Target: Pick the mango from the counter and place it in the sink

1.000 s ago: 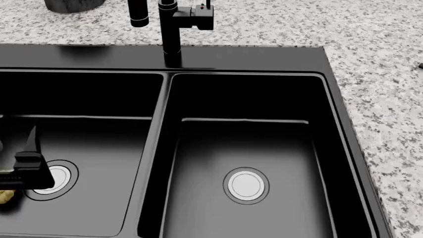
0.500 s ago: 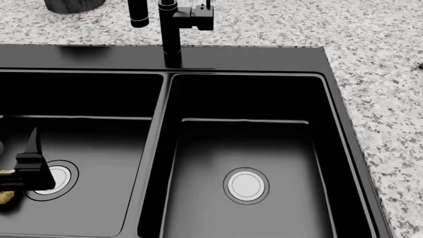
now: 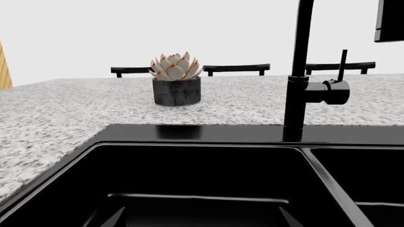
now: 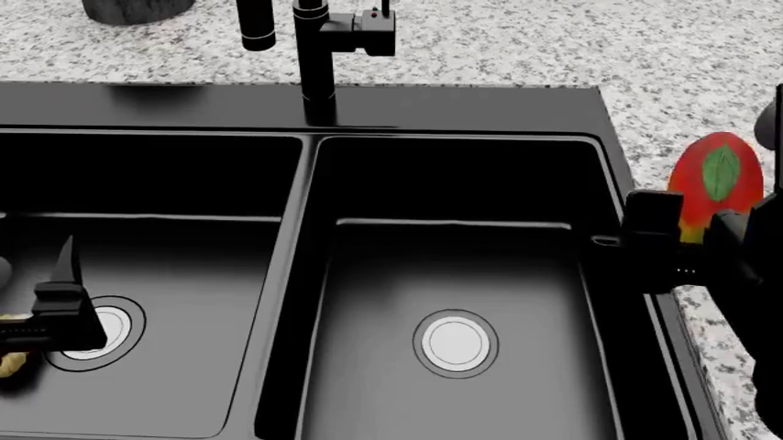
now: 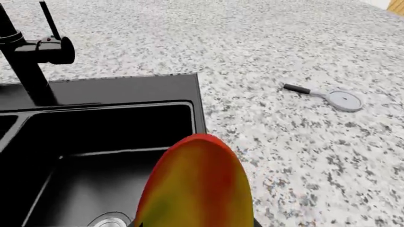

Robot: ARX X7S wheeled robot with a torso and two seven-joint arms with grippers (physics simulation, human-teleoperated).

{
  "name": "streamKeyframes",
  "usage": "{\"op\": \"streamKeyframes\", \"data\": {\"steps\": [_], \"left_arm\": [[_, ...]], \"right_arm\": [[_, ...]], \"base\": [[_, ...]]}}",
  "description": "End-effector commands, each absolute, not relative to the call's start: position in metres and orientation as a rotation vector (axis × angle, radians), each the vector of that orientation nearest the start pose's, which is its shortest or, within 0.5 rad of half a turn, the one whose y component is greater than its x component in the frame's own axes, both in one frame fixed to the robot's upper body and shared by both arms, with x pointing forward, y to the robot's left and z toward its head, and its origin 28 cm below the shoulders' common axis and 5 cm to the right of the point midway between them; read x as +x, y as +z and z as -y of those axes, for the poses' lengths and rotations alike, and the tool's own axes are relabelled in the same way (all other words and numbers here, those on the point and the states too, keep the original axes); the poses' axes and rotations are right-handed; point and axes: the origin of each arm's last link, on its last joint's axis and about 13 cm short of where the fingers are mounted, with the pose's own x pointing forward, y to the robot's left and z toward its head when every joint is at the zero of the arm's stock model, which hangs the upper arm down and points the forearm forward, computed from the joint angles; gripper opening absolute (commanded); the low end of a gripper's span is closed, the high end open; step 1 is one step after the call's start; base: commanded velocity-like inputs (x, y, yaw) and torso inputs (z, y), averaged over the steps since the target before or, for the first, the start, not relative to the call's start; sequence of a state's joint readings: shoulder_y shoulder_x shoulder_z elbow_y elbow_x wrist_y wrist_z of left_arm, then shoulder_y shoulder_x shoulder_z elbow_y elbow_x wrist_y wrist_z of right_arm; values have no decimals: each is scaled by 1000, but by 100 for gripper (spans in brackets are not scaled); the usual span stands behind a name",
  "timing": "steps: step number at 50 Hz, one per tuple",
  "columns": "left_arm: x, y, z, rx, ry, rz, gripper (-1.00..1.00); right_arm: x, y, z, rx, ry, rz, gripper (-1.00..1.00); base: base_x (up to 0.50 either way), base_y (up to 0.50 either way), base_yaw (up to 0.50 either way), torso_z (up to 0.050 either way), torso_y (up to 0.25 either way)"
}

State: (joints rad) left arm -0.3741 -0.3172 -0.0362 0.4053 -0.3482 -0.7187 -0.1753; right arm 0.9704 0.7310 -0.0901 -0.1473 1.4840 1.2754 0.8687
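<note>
- mango [image 4: 716, 186] sits in the right gripper [image 4: 692, 240], its fingers closed on it, by the sink [image 4: 618, 165] edge.
- left gripper [image 4: 49, 302] hangs in the left basin; i cannot tell how open it is.

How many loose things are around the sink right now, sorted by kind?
Fruit: 1, the mango, at the right gripper.
Potted plants: 1, the succulent on the counter.
Utensils: 1, a round-headed tool.
Lumpy yellow thing in the left basin: 1.
Total: 4
</note>
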Motion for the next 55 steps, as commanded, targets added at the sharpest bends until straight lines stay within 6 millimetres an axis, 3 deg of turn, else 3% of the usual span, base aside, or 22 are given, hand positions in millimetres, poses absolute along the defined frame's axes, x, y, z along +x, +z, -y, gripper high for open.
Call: {"op": "streamKeyframes", "data": {"steps": [1,11,17,28,55], "left_arm": [[260,146,-263,23,80,51,100],[261,148,-261,24,68,56,100],[262,149,-260,25,63,59,100],[259,150,-262,23,63,60,100],[261,145,-261,14,57,53,100]], "right_arm": [[326,284,159,16,78,-360,-100],[393,267,119,-5,245,-515,-100],[416,248,99,-32,306,-589,-100],[406,200,88,-99,356,-787,-100],[394,179,84,-206,494,-998,-100]], "base": [[0,0,0,0,0],[0,0,0,0,0],[0,0,0,0,0],[0,0,0,0,0],[0,0,0,0,0]]}}
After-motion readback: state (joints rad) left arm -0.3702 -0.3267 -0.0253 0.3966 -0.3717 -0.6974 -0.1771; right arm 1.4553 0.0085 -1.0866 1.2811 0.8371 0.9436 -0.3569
